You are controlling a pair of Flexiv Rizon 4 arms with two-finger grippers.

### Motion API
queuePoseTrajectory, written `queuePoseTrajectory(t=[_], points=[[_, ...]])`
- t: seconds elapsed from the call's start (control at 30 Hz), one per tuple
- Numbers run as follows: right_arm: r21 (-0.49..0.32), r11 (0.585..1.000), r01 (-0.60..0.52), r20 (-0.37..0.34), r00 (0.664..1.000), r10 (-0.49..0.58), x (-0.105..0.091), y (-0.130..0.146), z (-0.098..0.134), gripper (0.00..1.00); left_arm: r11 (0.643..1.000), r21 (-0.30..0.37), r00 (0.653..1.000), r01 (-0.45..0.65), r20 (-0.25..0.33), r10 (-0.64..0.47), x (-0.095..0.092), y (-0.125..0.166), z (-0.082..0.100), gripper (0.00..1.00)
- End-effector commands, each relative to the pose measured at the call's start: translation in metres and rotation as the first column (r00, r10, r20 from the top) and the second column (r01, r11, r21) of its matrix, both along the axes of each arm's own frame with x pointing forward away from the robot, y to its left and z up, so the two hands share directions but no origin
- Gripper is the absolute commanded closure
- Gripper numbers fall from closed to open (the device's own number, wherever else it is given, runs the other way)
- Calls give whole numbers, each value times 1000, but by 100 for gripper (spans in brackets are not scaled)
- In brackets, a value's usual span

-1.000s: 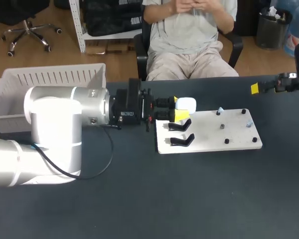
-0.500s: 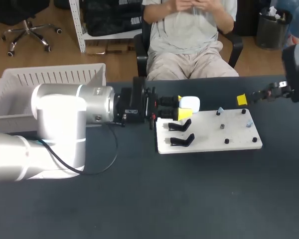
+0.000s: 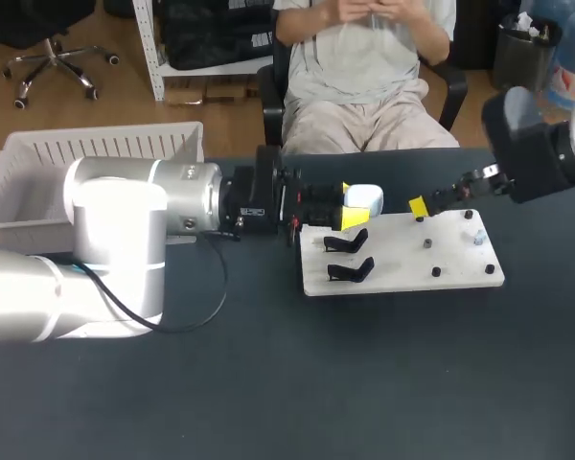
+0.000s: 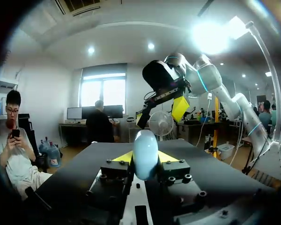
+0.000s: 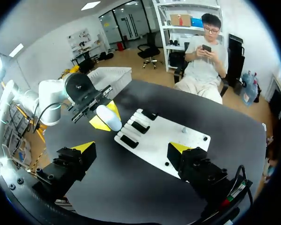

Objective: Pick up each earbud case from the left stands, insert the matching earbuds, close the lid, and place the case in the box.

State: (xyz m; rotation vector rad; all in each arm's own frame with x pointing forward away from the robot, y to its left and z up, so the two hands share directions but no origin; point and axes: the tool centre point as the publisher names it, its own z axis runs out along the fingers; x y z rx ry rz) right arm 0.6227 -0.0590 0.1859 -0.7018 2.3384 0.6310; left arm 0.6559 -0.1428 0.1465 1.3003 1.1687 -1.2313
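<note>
Earbud case (image 3: 362,199), white and smooth, is clamped between the yellow tips of our left gripper (image 3: 350,209), just above the far left corner of the white board (image 3: 402,278). In the left wrist view it stands on end between the two tips. Its lid looks closed, though we cannot be sure. The black stands (image 3: 350,241) that we can see at the board's left end hold nothing.

Our right gripper (image 5: 131,150) hangs over the board's far edge near its middle, fingers spread wide and empty. Small pale earbuds (image 3: 477,237) sit on the board's right half, nearer to our right arm than to our left. From that gripper the case lies toward the board's left end, so we judge the right arm should fetch the earbuds. The white slatted box (image 3: 96,149) waits well beyond the board's left end.
</note>
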Motion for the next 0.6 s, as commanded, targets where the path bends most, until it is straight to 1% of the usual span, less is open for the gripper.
queuePoseTrajectory(t=[0.03, 0.23, 0.6], points=[[-35, 999, 27, 7, 1000, -27, 0, 11, -3, 0, 1000, 2, 1000, 7, -1, -7, 2, 0, -1, 100], [-45, 999, 10, -10, 1000, -11, 0, 21, -10, 0, 1000, -1, 1000, 4, 5, -4, 2, 0, -3, 100], [-67, 998, -14, -13, 1000, 13, 7, 39, -9, 0, 1000, -4, 1000, 2, 6, -2, 2, 0, -3, 100]])
